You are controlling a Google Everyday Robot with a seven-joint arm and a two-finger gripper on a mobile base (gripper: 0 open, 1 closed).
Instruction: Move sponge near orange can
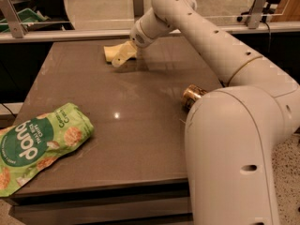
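The pale yellow sponge (pixel 110 53) lies at the far middle of the dark table (pixel 140 121). My cream-coloured gripper (pixel 123 56) is down at the sponge's right end and covers part of it; whether it touches the sponge cannot be told. The orange can (pixel 191 95) lies on its side near the table's right edge, its silver rim facing left, and my arm's large white body (pixel 229 153) hides most of it. The can is well apart from the sponge, nearer the front.
A green snack bag (pixel 40 144) lies flat at the table's front left corner. A glass partition with metal posts (pixel 11 18) runs behind the table's far edge. My arm covers the table's front right.
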